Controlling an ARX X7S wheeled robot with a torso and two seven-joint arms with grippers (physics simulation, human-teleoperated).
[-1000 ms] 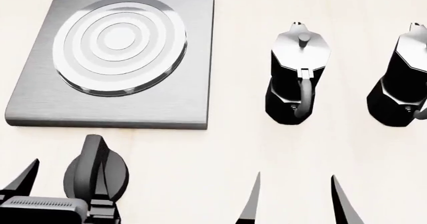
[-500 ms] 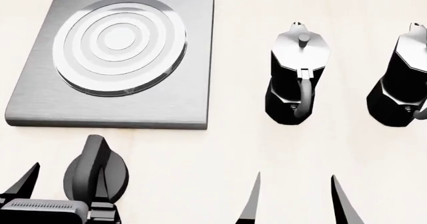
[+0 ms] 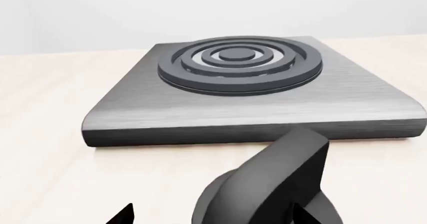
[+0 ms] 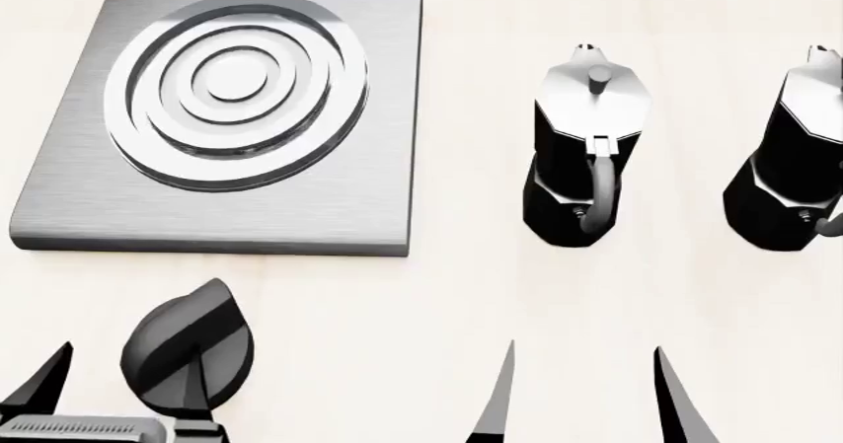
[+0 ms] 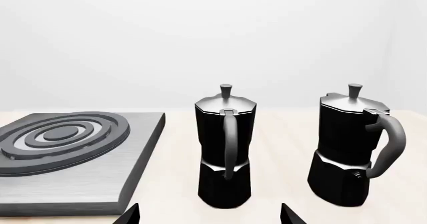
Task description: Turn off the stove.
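Observation:
The stove is a square brushed grey plate (image 4: pixel 237 206) with concentric burner rings (image 4: pixel 237 93), at the far left of the head view. It also shows in the left wrist view (image 3: pixel 247 109) and the right wrist view (image 5: pixel 73 184). Its round black knob (image 4: pixel 178 349) lies on the table just in front of the plate, its raised bar tilted to the right. My left gripper (image 4: pixel 125 399) is open around the knob (image 3: pixel 267 184); one finger (image 4: pixel 197 394) lies against the bar, the other finger stands apart to the left. My right gripper (image 4: pixel 586 404) is open and empty.
Two tall black-and-silver moka pots stand right of the stove, one (image 4: pixel 589 157) in the middle and one (image 4: pixel 791 167) at the right edge. Both show ahead of the right gripper (image 5: pixel 210 216), the first (image 5: pixel 225 149) and the second (image 5: pixel 347 149).
The knob's bar has turned clockwise, from nearly upright to tilted right. The burner rings look darker and more contrasted. My left gripper has shifted slightly nearer. The right arm has not moved.

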